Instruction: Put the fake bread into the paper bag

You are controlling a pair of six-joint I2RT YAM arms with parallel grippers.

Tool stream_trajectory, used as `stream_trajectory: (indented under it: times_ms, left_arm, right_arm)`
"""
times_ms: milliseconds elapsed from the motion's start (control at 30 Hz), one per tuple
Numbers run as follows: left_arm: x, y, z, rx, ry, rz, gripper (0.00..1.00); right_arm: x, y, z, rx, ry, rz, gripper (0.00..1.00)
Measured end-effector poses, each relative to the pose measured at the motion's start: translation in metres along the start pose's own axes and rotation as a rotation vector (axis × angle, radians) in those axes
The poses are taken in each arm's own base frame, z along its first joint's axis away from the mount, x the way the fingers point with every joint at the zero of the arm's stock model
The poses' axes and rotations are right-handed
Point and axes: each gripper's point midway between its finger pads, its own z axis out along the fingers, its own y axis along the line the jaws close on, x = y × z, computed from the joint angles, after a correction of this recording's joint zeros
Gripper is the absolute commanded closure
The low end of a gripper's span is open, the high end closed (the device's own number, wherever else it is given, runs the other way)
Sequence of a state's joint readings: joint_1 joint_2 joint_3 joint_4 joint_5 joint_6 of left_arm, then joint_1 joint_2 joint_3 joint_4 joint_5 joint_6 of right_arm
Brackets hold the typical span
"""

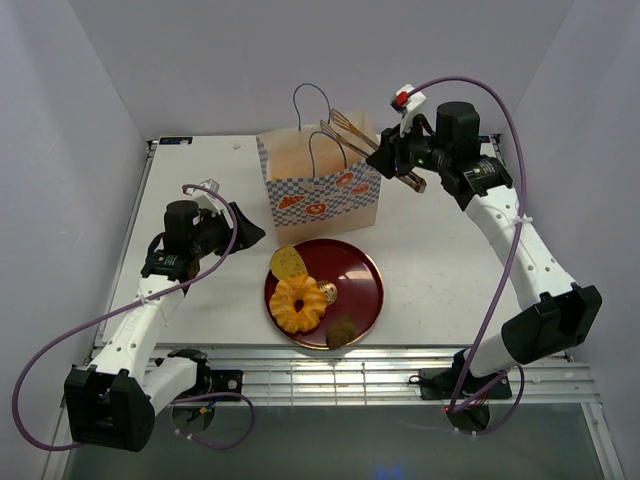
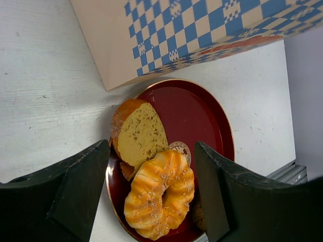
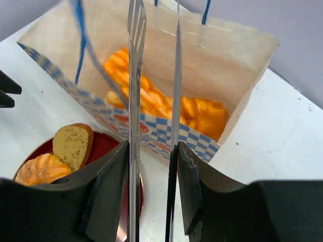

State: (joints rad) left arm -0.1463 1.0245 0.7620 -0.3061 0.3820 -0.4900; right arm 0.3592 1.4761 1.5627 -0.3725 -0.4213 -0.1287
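Right wrist view: tongs (image 3: 135, 101) spread and empty over the paper bag (image 3: 242, 60), bread (image 3: 202, 113) inside; lift straight up, clear of the blue handles (image 3: 83, 45), before heading for the plate (image 3: 101, 142)

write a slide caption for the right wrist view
Tongs in the right pincer over the open paper bag, toy pastries inside, a bread slice on the red plate

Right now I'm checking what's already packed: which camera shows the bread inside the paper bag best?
The right wrist view: it looks past the tongs into the open paper bag, where orange bread lies at the bottom. The top view shows only the bag's outside and rim; the left wrist view only its checkered wall.
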Motion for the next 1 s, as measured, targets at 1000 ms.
stream_trajectory:
  times_ms: [1000]
  left_arm:
    - [-0.001,0.002,0.000,-0.011,-0.006,0.003,0.22]
  right_arm:
    - [0.037,0.042,-0.129,0.212,-0.053,0.158,0.54]
